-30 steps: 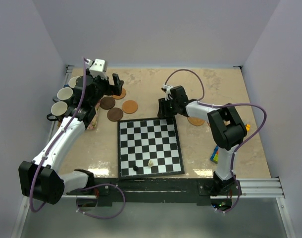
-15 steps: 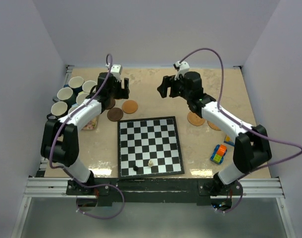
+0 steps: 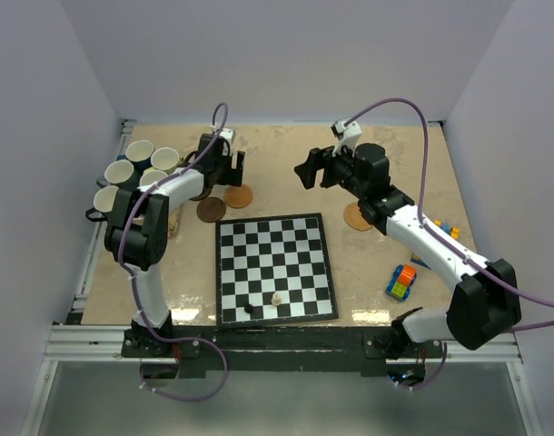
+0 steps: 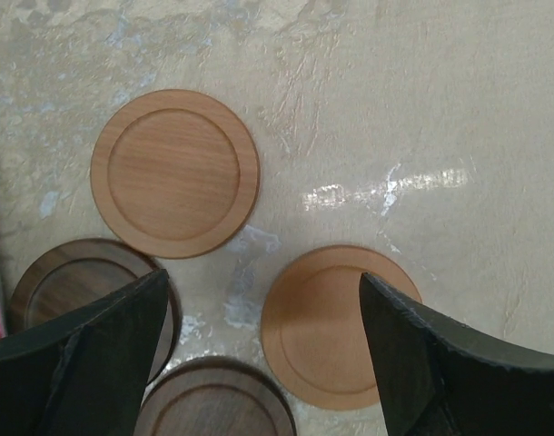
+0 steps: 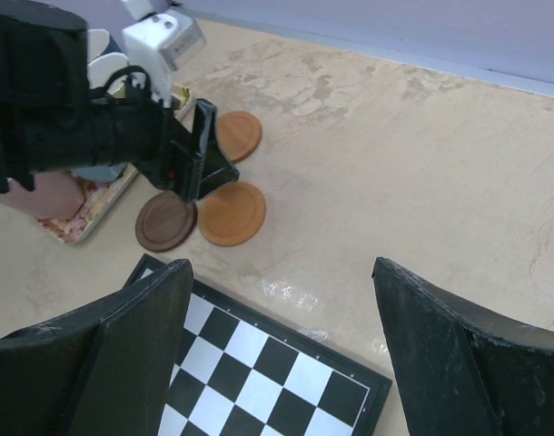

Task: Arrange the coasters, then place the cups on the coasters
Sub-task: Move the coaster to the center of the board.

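Both arms have swung round in the last second. The left fingers (image 4: 95, 363) have come down and now hang over the cluster of coasters. The right fingers (image 5: 459, 363) have lifted from the far edge of the chessboard (image 3: 275, 268) toward the back of the counter (image 3: 395, 154), spreading wider on the way.

The left fingers stand wide apart and hold nothing. One tan coaster (image 4: 336, 327) lies flat just inside one finger, its edge hidden under it. A dark coaster (image 4: 77, 291) is half covered by the other finger. A second dark coaster (image 4: 213, 400) sits between the fingers at the bottom of the wrist view, and a second tan coaster (image 4: 174, 173) lies beyond the tips.

The right fingers are also spread and empty, well apart from that cluster. Another tan coaster (image 3: 357, 217) lies on the counter by the right arm. The cups stand bunched at the left edge, none on a coaster.
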Robot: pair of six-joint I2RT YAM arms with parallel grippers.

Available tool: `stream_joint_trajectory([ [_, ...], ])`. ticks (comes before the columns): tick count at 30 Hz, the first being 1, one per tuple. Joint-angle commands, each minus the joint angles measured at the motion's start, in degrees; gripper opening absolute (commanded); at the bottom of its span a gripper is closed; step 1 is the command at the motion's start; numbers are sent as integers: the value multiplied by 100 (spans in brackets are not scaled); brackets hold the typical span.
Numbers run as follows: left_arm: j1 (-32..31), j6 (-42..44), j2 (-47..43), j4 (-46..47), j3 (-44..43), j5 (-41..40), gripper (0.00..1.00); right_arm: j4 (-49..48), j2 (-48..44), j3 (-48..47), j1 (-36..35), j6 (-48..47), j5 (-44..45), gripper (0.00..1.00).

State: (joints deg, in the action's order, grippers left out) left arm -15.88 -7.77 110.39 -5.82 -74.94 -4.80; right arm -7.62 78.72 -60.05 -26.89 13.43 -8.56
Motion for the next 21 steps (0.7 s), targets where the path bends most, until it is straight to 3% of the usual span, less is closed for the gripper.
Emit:
stream_joint_trajectory([
  [1,6,100,290,46,-469,-83,91,-135,-401,20,-9,-60,-322,86],
  [10,278,12,703,-6,-768,-109,100,-29,-603,187,-9,-113,-375,89],
  [21,436,232,1046,-59,-979,-198,100,-56,-612,187,-9,-51,-559,92],
])
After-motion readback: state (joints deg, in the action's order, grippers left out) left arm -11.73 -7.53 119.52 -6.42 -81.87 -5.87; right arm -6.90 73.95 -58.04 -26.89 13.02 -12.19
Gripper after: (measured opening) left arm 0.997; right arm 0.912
